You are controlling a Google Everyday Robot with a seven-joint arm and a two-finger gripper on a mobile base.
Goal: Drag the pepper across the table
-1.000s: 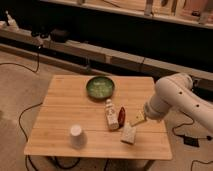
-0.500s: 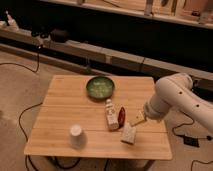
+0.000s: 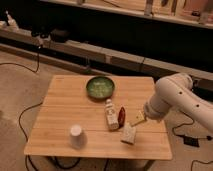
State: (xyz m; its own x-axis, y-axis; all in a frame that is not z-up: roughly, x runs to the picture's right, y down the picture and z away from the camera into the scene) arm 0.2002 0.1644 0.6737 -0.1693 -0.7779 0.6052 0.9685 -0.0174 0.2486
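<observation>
The pepper is small, slim and dark red. It lies on the light wooden table, right of the white bottle. My gripper hangs from the white arm at the right. It is low over the table, just right of the pepper and the pale beige block. It looks close to the pepper without holding it.
A green bowl sits at the back middle of the table. A white cup stands near the front left edge. Cables lie on the floor on both sides. A long low shelf runs behind the table.
</observation>
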